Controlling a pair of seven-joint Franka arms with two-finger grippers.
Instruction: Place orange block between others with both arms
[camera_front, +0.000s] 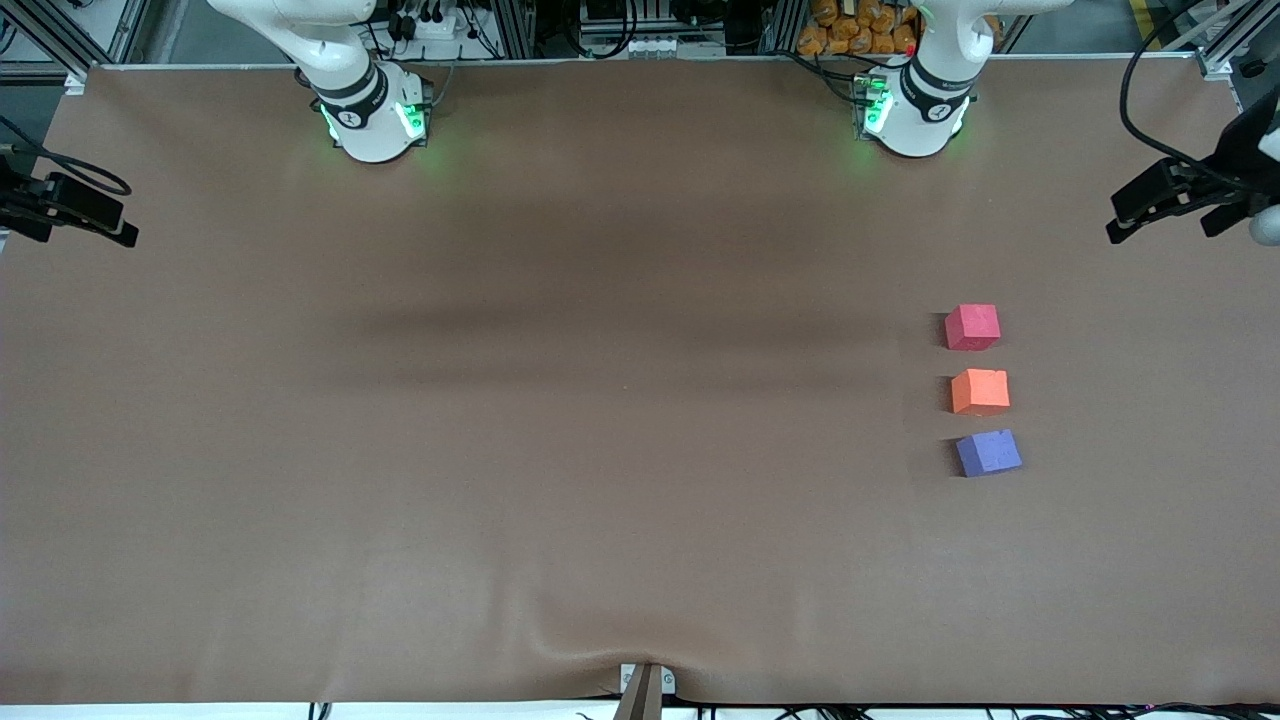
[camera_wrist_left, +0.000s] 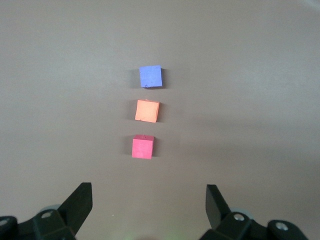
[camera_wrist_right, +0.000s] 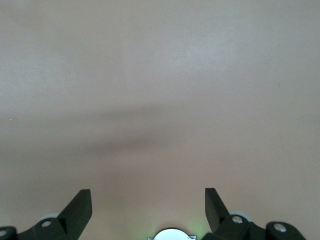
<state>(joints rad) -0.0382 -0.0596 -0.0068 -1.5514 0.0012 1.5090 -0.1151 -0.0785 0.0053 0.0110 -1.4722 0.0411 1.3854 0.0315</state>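
Three small foam cubes stand in a short row toward the left arm's end of the table. The orange block (camera_front: 980, 391) (camera_wrist_left: 147, 110) sits in the middle, apart from both neighbours. The pinkish-red cube (camera_front: 972, 327) (camera_wrist_left: 142, 147) is farther from the front camera, the purple-blue cube (camera_front: 988, 452) (camera_wrist_left: 151, 76) nearer. My left gripper (camera_wrist_left: 149, 200) hangs high over the table near its base, open and empty. High over bare table, my right gripper (camera_wrist_right: 148, 200) is also open and empty. In the front view both hands are at the side edges.
The brown table cover (camera_front: 560, 400) has a wrinkle at its front edge by a small bracket (camera_front: 645, 685). My black grippers (camera_front: 70, 210) (camera_front: 1180, 195) reach in over both ends. The arms' green-lit bases (camera_front: 375, 120) (camera_front: 910, 115) stand along the back edge.
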